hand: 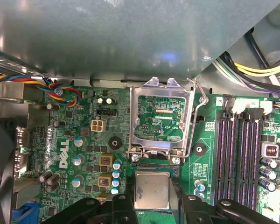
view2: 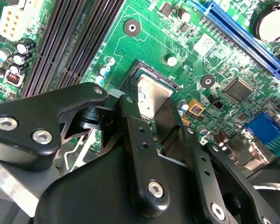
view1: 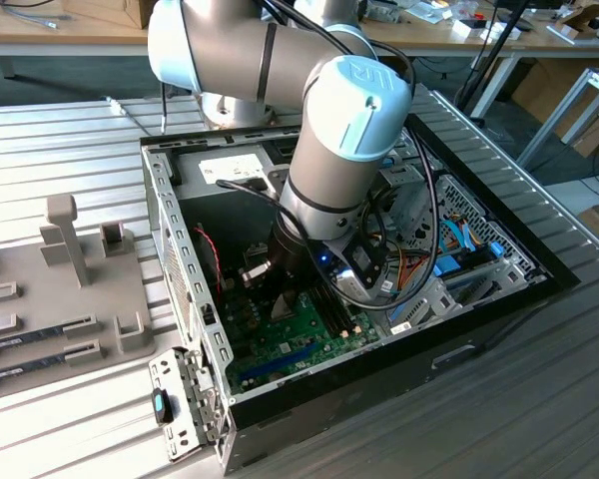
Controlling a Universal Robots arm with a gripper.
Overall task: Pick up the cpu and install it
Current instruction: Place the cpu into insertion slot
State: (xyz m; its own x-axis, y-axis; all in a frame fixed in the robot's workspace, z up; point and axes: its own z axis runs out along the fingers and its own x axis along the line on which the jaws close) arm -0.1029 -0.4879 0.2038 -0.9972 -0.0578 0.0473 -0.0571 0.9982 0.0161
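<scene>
- Exterior view: a ribbed grey counter (view1: pixel 539 399) carries an open computer case (view1: pixel 175 259) lying on its side, lid off.
- The robot arm (view1: pixel 344 130) bends down into the case from above, and its wrist blocks the middle of the board from this camera.
- Inside the case lies the green motherboard (view1: pixel 280 334), with a tangle of cables (view1: pixel 449 239) in the compartment toward the exterior view's right.
- At the exterior view's left a grey holder block (view1: pixel 70 289) sits on the counter. Long dark memory sticks (view1: pixel 35 336) lie in its slots, cut off by the picture's edge.
- In the first wrist view the empty memory slots (hand: pixel 242 154) run beside the square socket frame (hand: pixel 161 89), which is swung up and open with its lever (hand: pixel 201 100) released.
- The gripper (view2: pixel 151 109) is right over the socket, and its black fingers (view2: pixel 139 149) pinch the cpu (view2: pixel 151 93) from two opposite sides.
- The cpu (hand: pixel 151 190) sits level in the socket area just beside the raised frame's hinge, silvery top up and a thin green rim showing.
- The fingers hide two of its edges, so I cannot tell whether it is fully seated or held just above the contacts.
</scene>
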